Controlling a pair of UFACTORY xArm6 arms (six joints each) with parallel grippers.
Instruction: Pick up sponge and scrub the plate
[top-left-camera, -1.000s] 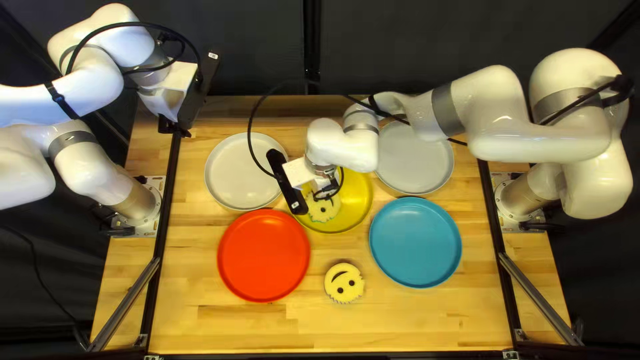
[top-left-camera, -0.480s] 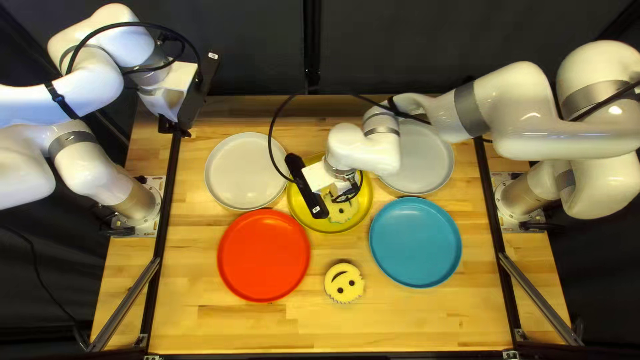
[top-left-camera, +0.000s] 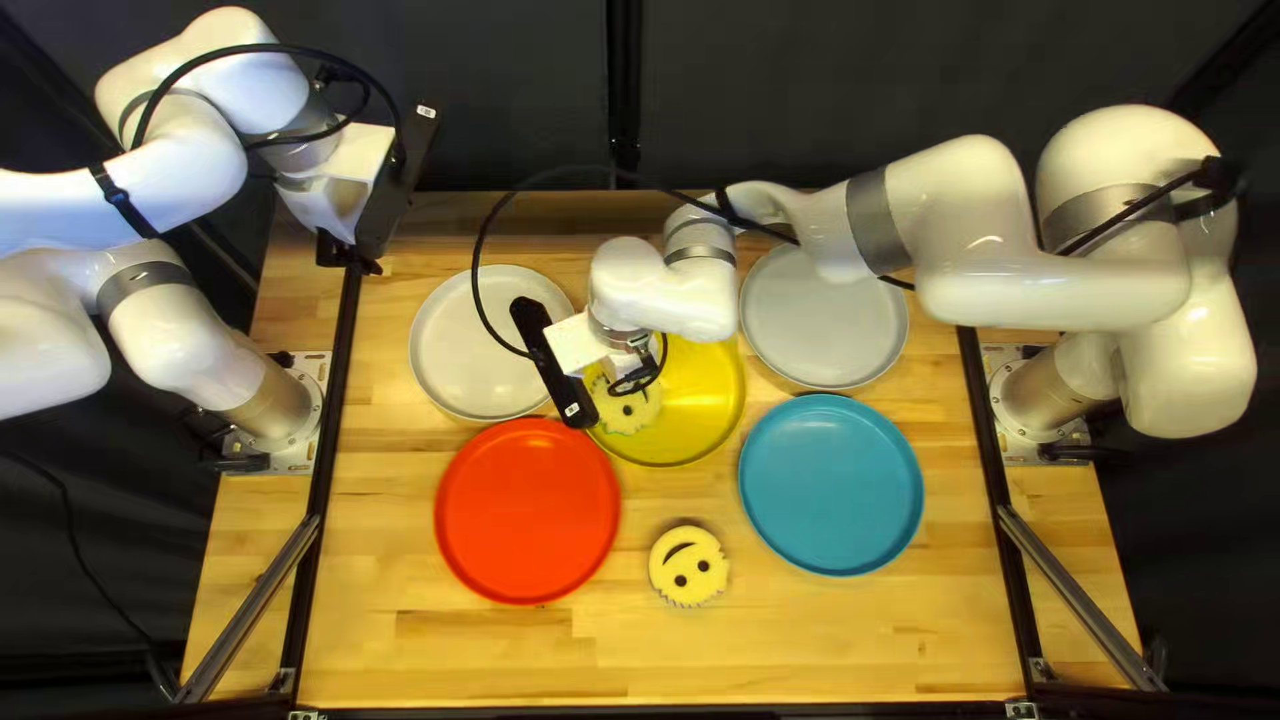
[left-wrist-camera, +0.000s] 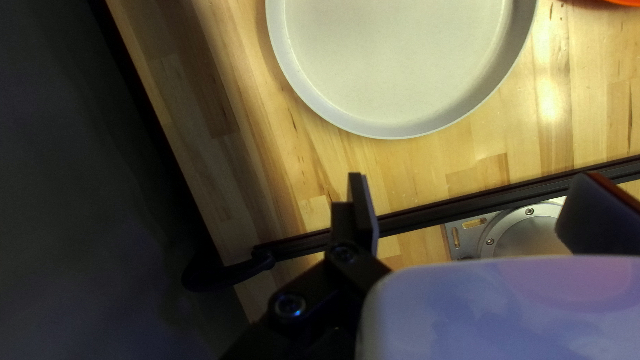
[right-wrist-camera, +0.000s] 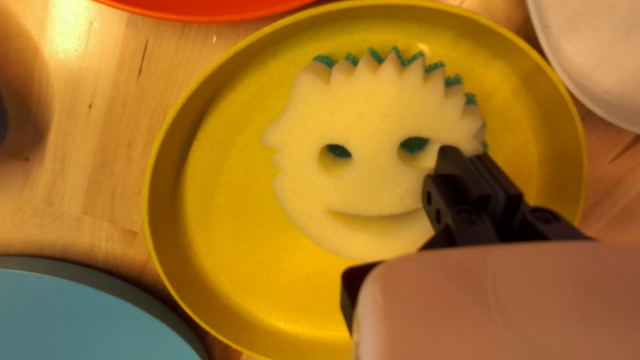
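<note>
Yellow smiley sponge [right-wrist-camera: 373, 180] lies flat in the yellow plate [right-wrist-camera: 217, 307], under the clenched fingers of my right gripper [right-wrist-camera: 467, 160] — scrubbing looks underway, how much remains I can't tell. Left gripper [left-wrist-camera: 475, 193] waits — fingers released, spread wide.

In the top left view, the tips of the right tool [top-left-camera: 576, 344] are hidden beneath its body, which also covers part of the sponge [top-left-camera: 624, 410] and of the yellow plate [top-left-camera: 700, 400]. The right arm [top-left-camera: 994, 287] hides part of one pale plate [top-left-camera: 827, 334]; the left arm [top-left-camera: 160, 174] is cut off. The left wrist view crops the other pale plate [left-wrist-camera: 393, 60] and nearly all the red plate [left-wrist-camera: 627, 2]. The right wrist view crops the blue plate [right-wrist-camera: 80, 307]; the tool's tips cover some of the sponge's edge.
</note>
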